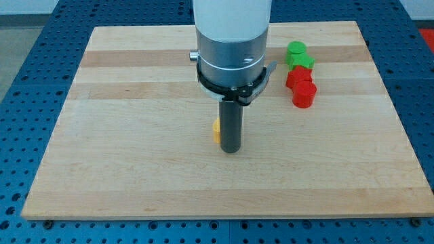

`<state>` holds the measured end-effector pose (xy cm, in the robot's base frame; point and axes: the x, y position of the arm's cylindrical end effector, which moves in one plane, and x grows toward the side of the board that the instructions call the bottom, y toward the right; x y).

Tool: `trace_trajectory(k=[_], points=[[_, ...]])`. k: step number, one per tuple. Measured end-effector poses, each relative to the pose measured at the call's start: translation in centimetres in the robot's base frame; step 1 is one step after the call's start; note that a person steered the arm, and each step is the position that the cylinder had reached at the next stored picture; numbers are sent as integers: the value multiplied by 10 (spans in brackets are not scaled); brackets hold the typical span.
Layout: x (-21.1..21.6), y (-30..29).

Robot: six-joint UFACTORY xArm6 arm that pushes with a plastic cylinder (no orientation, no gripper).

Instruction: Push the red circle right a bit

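Since the red circle (304,94) sits at the bottom of the stacked cluster, touching the red block (298,76) above it with two green blocks (297,54) beyond, my tip (232,150) lies down-left of it, well apart. Round: no long axis, no heading. No pincer, just a rod. A yellow block (216,131) touches the tip's left.

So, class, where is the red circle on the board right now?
The red circle sits in the view's upper right, at the bottom of a tight column, just below another red block and well right of my tip.
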<state>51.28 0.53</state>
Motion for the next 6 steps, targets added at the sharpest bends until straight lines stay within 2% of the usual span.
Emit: trace_trajectory(k=[3, 5, 6], points=[[-34, -3], [-10, -32], [-13, -41]])
